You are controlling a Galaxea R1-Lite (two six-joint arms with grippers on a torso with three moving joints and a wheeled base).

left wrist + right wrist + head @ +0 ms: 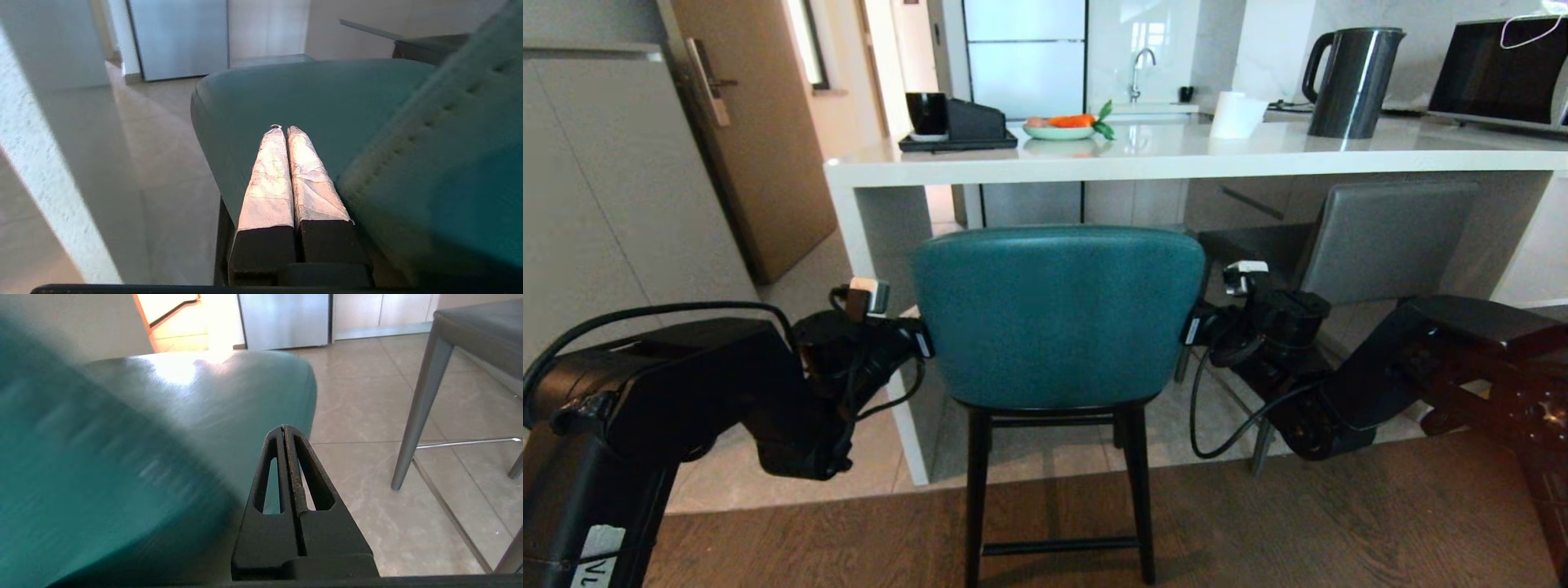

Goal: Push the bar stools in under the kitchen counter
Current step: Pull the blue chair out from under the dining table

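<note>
Left arm reaches in from 8 o'clock, wrist level, left gripper (923,339) with fingers pressed together. Right arm enters from 4 o'clock, wrist level, right gripper (1194,327) likewise closed, empty; both point toward 12 o'clock.

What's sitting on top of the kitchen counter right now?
On the kitchen counter: a black tray with a black box and cup, a plate of carrots, a paper towel roll, a dark kettle and a microwave. Anything behind the kettle is hidden.

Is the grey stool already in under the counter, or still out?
In. The grey stool has its seat and back beneath the counter edge, while the teal stool stands out on the wooden floor.
</note>
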